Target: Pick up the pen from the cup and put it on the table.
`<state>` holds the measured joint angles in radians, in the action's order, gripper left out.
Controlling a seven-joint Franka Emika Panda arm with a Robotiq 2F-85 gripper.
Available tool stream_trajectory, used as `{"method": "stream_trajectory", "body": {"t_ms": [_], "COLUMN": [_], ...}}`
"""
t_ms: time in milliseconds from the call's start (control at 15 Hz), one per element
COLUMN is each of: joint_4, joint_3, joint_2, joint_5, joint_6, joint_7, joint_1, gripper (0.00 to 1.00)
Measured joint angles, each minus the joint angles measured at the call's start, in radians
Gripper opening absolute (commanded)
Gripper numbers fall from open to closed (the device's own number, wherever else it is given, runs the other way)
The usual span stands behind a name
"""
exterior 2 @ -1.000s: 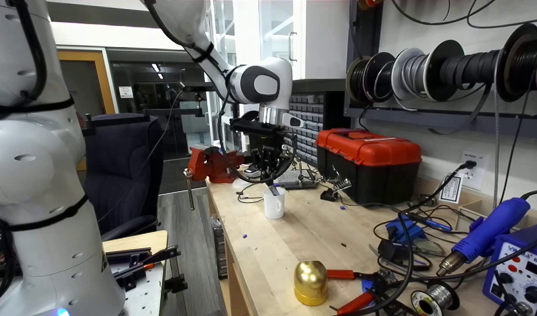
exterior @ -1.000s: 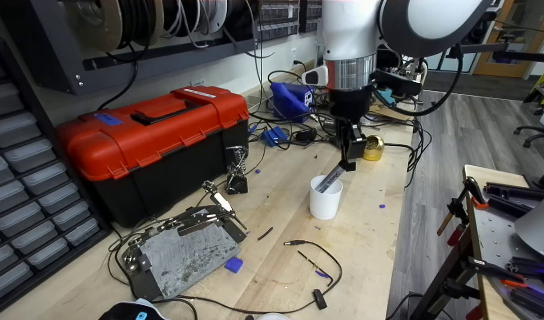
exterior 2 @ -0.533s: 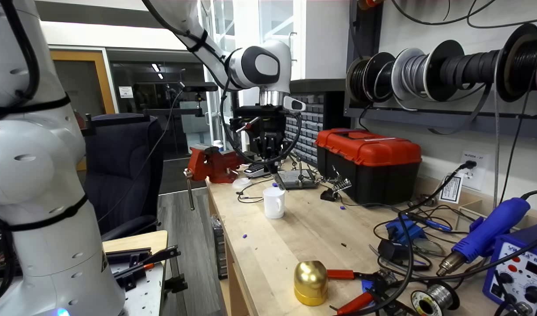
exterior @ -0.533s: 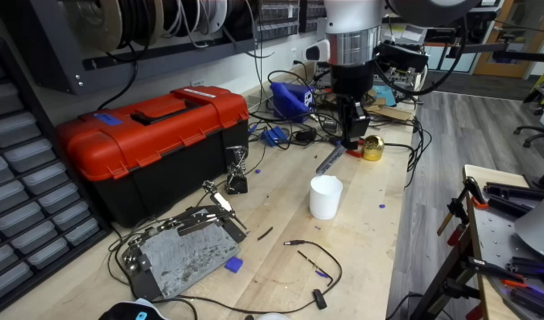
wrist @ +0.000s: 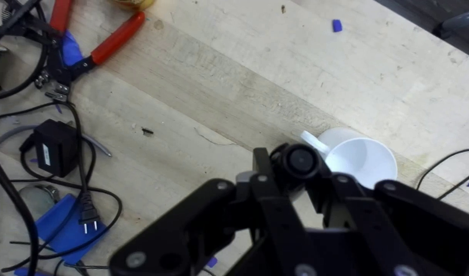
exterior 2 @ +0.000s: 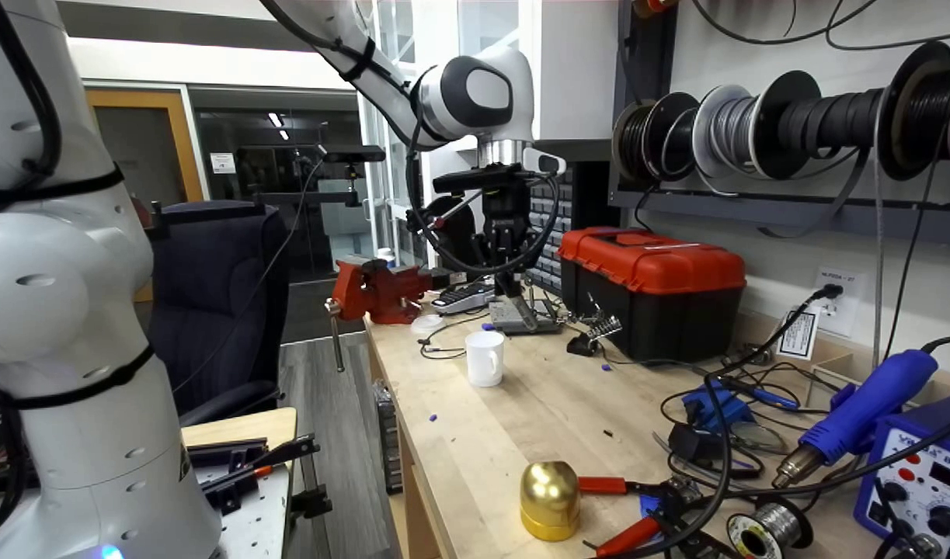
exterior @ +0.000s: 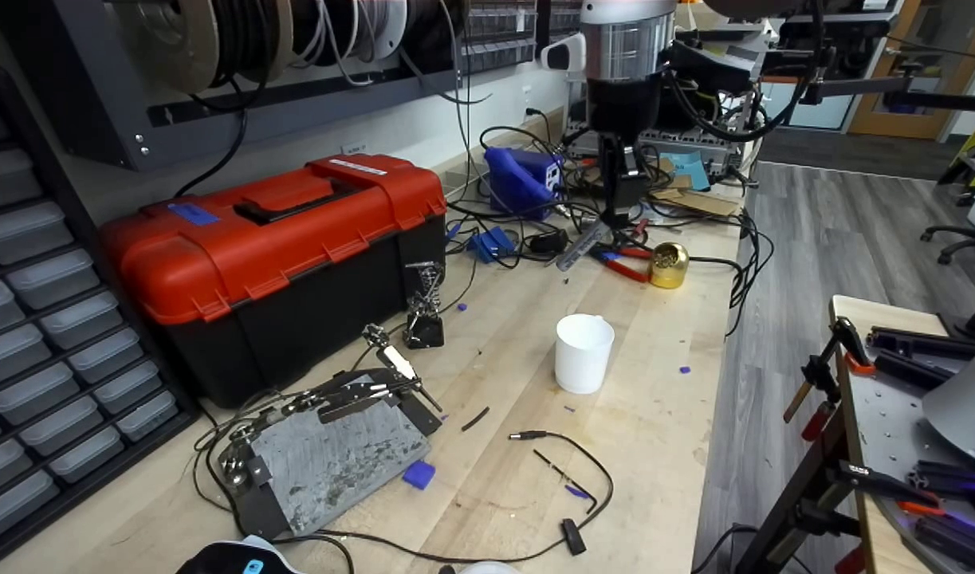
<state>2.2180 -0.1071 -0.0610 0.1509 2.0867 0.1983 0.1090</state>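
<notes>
Well, the black claw (exterior: 615,215) is pinching a slim grey-and-black marker (exterior: 585,243), its jaws pressing on the upper end from either side. The marker is hanging in the air above the bench (exterior: 654,454), wholly outside the white mug (exterior: 583,359); in both exterior views a gap is showing between the two. In an exterior view the marker is tilting, its free end pointing down and to the left. The mug is standing upright on the bench, and in the wrist view it is peeking out from behind the claw on the right, its open mouth showing.

Off to the left, in an exterior view, a red-lidded toolbox (exterior: 280,239) is sitting on the bench, a grey plate (exterior: 340,450) lying nearer. At the far end, red-handled wire strippers (exterior: 627,269) are lying just beside a gold-coloured tip-cleaner pot (exterior: 669,267). In an exterior view a red vise (exterior 2: 375,293) is standing at the far left, while a blue hot-air gun (exterior 2: 863,411) is slanting at the near right.
</notes>
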Motion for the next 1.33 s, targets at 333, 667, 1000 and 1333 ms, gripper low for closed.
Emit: {"method": "stream_trajectory", "body": {"t_ms": [333, 667, 1000, 1333], "joint_4": [0.003, 0.003, 0.004, 0.004], "joint_3": [0.039, 0.069, 0.079, 0.083], "joint_2": [0.041, 0.116, 0.193, 0.263], "joint_5": [0.019, 0.019, 0.017, 0.017], "joint_6": [0.103, 0.222, 0.327, 0.412], "joint_7": [0.000, 0.000, 0.000, 0.000], "joint_1": [-0.038, -0.067, -0.087, -0.091], "gripper": [0.06, 0.06, 0.06, 0.06]}}
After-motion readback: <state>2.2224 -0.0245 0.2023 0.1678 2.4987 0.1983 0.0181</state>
